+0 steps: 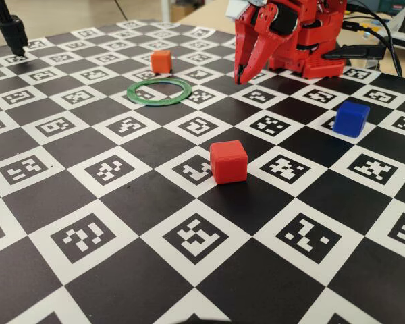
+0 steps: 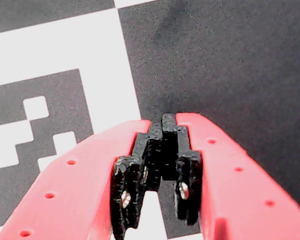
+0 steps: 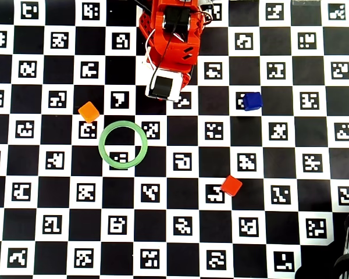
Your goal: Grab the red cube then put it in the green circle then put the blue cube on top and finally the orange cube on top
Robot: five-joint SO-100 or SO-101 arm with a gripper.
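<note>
- The pincer [image 1: 239, 79] hangs near the arm's base, jaws together and holding nothing.
- The red cube [image 1: 229, 161] sits well apart from the green circle [image 1: 158, 91], which is empty; the blue cube [image 1: 352, 119] and orange cube [image 1: 161, 61] lie separately.
- Advice: spread the jaws, descend squarely over the red cube's flat faces.
- The tabletop [image 1: 47, 202] carries coded markers only; no readable writing.

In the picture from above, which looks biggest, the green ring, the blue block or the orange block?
Largest to smallest, seen from above:
1. The green ring, clearly the widest.
2. and 3. The blue block and the orange block look about the same size, so I won't rank one over the other.
</note>
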